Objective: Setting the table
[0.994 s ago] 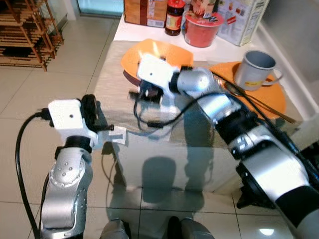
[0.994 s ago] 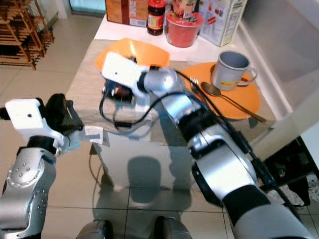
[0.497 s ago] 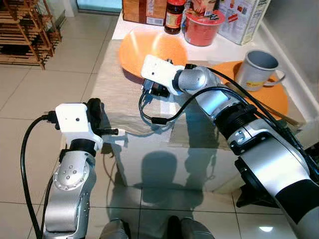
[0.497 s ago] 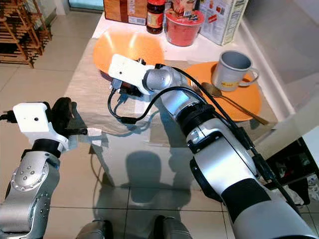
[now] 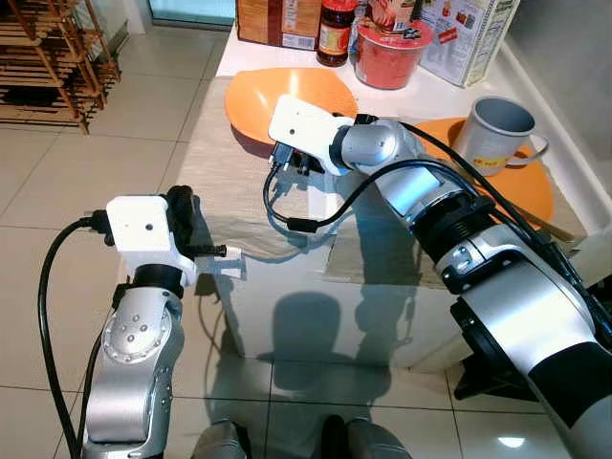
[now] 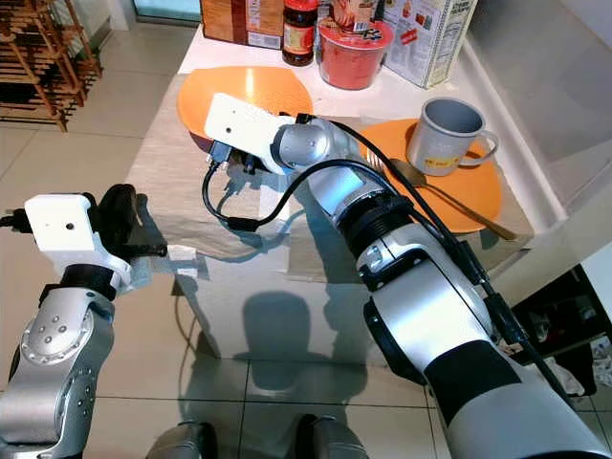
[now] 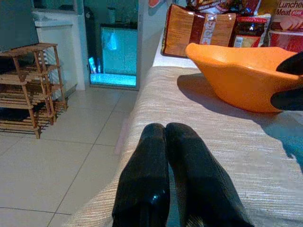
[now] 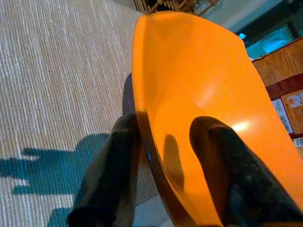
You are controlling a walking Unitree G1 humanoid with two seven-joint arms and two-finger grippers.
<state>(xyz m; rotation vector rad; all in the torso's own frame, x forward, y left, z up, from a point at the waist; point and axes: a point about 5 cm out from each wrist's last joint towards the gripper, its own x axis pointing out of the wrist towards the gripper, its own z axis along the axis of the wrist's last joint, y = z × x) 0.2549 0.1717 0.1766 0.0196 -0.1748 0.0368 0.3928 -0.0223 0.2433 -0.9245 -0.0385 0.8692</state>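
Observation:
An orange bowl (image 5: 287,94) rests on the beige tablecloth (image 5: 225,196) at the table's far left. My right gripper (image 8: 168,125) is at the bowl's near rim, open. One finger (image 8: 109,175) lies against the outside wall. The other sits inside the bowl with a gap to the wall. My left gripper (image 7: 165,132) is shut on nothing, low over the cloth's near left corner and pointing toward the bowl (image 7: 236,75). On an orange plate (image 5: 526,186) at the right stands a grey mug (image 5: 492,129), with a spoon (image 6: 421,177) beside it.
A red noodle cup (image 5: 387,53), a dark jar (image 5: 335,24) and cartons (image 5: 469,33) crowd the table's far end. A wooden rack (image 5: 48,57) stands on the tiled floor to the left. A black cable (image 5: 306,220) from my right wrist trails over the cloth.
The bowl, tilted a second ago, has stayed in about the same spot and now sits level. My left arm has barely moved.

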